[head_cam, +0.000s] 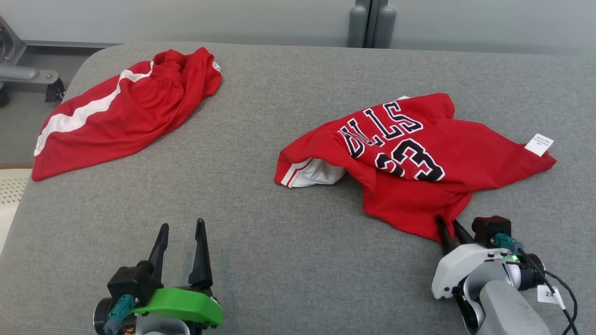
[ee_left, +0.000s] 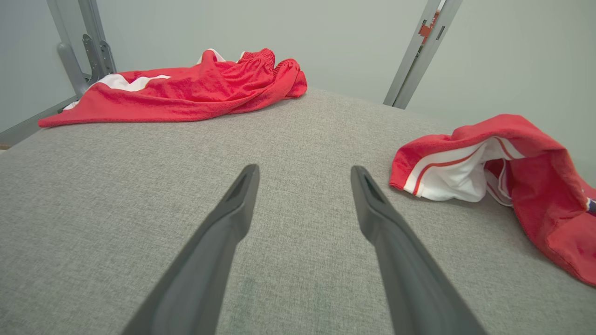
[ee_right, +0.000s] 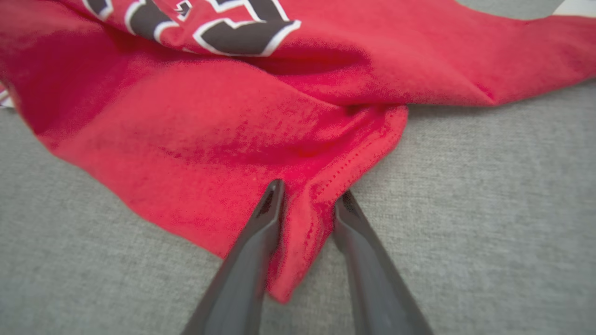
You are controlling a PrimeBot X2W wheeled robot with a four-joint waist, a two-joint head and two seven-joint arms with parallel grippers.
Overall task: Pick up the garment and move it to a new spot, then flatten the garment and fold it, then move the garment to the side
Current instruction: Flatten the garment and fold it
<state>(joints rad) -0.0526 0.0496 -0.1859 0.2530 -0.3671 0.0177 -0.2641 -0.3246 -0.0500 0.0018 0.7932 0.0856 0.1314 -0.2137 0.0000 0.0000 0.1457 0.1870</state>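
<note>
The garment [head_cam: 409, 158], a red jersey with black-and-white lettering and the number 23, lies crumpled on the right half of the grey padded surface [head_cam: 279, 242]. My right gripper [head_cam: 450, 225] is at its near corner. In the right wrist view the two fingers of the right gripper [ee_right: 307, 195] pinch a raised fold of the garment's [ee_right: 209, 116] stitched hem between them. My left gripper [head_cam: 181, 228] rests open at the lower left, holding nothing. The left gripper [ee_left: 305, 174] points across bare surface, with the garment's white-lined sleeve [ee_left: 447, 172] off to its right.
Red shorts [head_cam: 125, 111] with a white stripe lie at the far left corner, also seen as the red shorts [ee_left: 186, 88] in the left wrist view. A white label [head_cam: 539, 144] sticks out at the jersey's right tip. Grey posts [head_cam: 370, 23] stand behind the far edge.
</note>
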